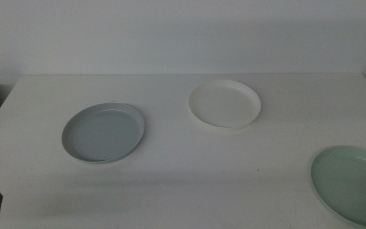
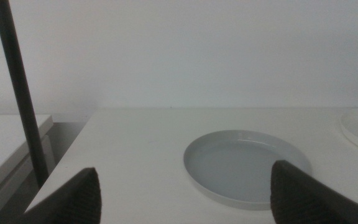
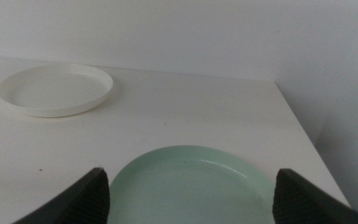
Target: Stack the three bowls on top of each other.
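Three shallow bowls lie well apart on the white bench [image 1: 183,184], none stacked yet: the grey-blue bowl [image 1: 103,133] left of centre in the middle view, the white bowl [image 1: 225,104] above centre, and the mint green bowl [image 1: 352,183] at the lower right, partly cut off by the frame edge. The left tool [image 2: 185,193] waits with jaws spread wide and empty, the grey-blue bowl in front of it; only a dark tip shows at the lower left corner of the middle view. The right tool [image 3: 191,196] is likewise wide open and holds nothing, with the mint green bowl between its jaws in its wrist view. These dishes look stiff, light and matte (probably not slippery), so I'd judge a pinch on the low rim the only sensible hold, since the flat centres offer nothing to grip.
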